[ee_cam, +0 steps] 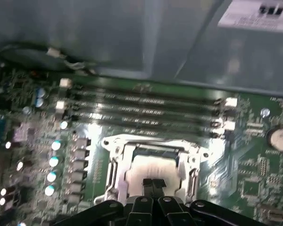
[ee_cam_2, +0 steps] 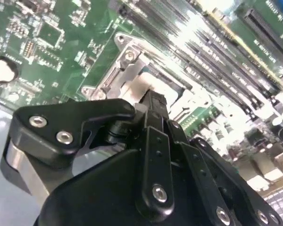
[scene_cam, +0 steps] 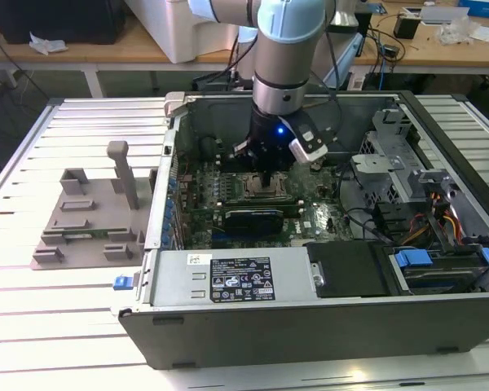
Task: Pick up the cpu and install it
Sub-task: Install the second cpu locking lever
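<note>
**Ana:** Black linkage of the end effector (ee_cam: 153, 184) lies closest in both wrist views; its two fingertips (ee_cam: 147, 183) stand pressed together, with no gap between them and nothing clamped.

**Ben:** And the cpu (ee_cam: 151, 167)?

**Ana:** It lies flat inside the socket (ee_cam: 114, 160), silver top up, with the metal frame all around it; the closed tips hang right over its near edge; I cannot tell whether they touch it.

**Ben:** In the exterior view the end effector (scene_cam: 266, 175) sits at the centre of the frame, deep inside the open computer case (scene_cam: 310, 326); the case rests on the slatted desk (scene_cam: 33, 326).

**Ana:** So I judge the picking is done and the installing is in hand; the chip looks placed, and the memory slots (ee_cam: 146, 101) beside the socket look undisturbed.

**Ben:** What does the next move call for?

**Ana:** By my reckoning, a straight vertical path with no sideways drag; a skewed chip could bend contacts below, and the frame leaves little room.
</note>
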Controlling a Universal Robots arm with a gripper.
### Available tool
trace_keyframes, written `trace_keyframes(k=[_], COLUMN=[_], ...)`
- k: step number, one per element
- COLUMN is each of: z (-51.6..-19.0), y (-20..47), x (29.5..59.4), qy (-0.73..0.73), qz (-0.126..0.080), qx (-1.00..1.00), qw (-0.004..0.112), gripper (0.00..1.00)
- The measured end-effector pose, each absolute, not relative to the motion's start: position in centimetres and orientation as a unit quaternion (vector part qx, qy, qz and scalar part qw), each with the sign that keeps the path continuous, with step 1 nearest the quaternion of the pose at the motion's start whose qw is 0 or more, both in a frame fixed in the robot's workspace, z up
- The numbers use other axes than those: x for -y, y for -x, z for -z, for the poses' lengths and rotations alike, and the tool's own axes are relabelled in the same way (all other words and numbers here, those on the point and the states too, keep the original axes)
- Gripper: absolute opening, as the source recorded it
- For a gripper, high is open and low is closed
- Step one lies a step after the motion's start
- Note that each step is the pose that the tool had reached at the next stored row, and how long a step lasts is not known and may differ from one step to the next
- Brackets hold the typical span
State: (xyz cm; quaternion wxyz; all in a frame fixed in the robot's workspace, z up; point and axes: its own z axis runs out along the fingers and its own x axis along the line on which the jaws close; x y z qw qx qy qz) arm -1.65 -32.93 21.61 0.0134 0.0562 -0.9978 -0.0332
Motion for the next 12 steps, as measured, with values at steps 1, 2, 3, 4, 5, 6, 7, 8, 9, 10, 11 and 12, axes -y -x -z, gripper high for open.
trace_keyframes(k=[1, 2, 3, 4, 5, 6, 7, 8, 9, 10, 11, 12], z=[-22.1, -22.9, -23.4, -24.0, -24.7, -25.9, -26.7, -26.7, -26.7, -26.7, -26.7, -26.7], y=[1.6, 1.6, 1.6, 1.6, 1.6, 1.6, 1.6, 1.6, 1.6, 1.6, 1.6, 1.6], x=[32.9, 32.9, 32.9, 32.9, 32.9, 32.8, 32.8, 32.8, 32.8, 32.8, 32.8, 32.8], qy=[-0.056, -0.056, -0.056, -0.056, -0.056, -0.056, -0.056, -0.056, -0.056, -0.056, -0.056, -0.056], qz=[0.033, 0.033, 0.033, 0.033, 0.033, 0.032, 0.031, 0.032, 0.031, 0.032, 0.032, 0.031], qx=[0.998, 0.998, 0.998, 0.998, 0.998, 0.998, 0.998, 0.998, 0.998, 0.998, 0.998, 0.998], qw=[0.013, 0.013, 0.013, 0.013, 0.013, 0.013, 0.013, 0.013, 0.013, 0.013, 0.013, 0.013], gripper=[0.11, 0.11, 0.11, 0.11, 0.11, 0.11, 0.11, 0.11, 0.11, 0.11, 0.11, 0.11])
